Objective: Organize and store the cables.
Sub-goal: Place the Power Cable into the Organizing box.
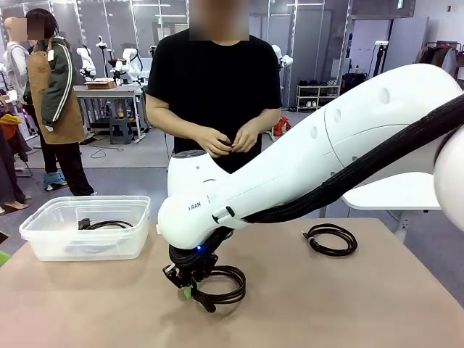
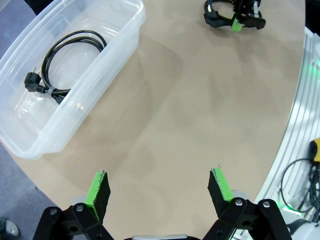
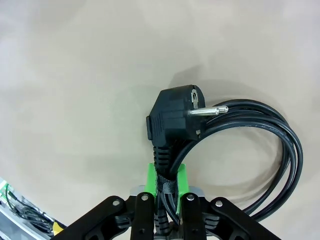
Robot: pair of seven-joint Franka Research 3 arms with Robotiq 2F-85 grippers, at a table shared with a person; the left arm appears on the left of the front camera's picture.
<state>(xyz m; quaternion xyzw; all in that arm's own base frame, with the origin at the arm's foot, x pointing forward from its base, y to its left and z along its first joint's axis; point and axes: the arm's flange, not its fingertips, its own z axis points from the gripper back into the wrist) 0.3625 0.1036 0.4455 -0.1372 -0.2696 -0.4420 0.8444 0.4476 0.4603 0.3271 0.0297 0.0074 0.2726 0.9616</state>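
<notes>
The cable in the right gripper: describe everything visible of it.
Thin black cable wound in a round coil of several loops, with a black angled plug and a bright metal pin. The right gripper has its fingers shut on the bundled strands just below the plug. It sits low over the table's near middle; resting or lifted, I cannot tell.

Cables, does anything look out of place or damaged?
Nothing stands out. One coiled cable lies in the clear bin, a second cable on the table, and the right gripper is shut on a third cable below its plug. All look neatly coiled, undamaged.
</notes>
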